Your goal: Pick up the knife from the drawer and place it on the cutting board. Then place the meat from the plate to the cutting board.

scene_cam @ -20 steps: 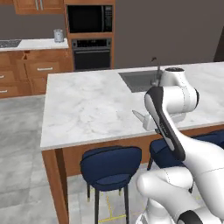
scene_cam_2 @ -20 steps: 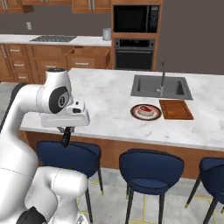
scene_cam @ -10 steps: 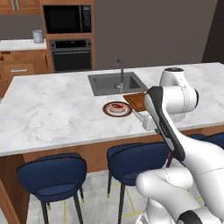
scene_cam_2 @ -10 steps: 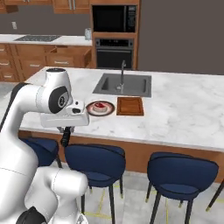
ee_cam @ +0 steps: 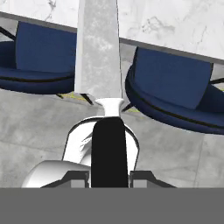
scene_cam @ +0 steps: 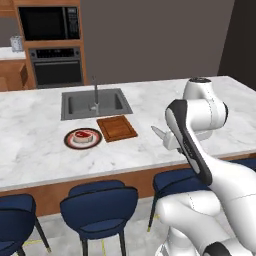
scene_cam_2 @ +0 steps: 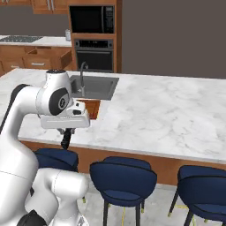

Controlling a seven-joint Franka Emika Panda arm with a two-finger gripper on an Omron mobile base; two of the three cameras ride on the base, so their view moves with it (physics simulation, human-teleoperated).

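My gripper is shut on the black handle of the knife, whose silver blade runs up the hand view over two blue stools and the counter edge. In the left base view the knife pokes left from the gripper above the counter's front edge. To its left lie the bare cutting board and the plate carrying the meat. From the right, the hand and gripper hang over the island's front, with a corner of the cutting board behind the arm.
A sink with a faucet sits behind the board on the marble island. Blue stools line the island's front. A drawer stands pulled out in the far cabinets; oven and microwave are at the back.
The base has driven right along the island, so the sink, plate and board slid left in both base views. The arm keeps its pose with the knife in its grip.
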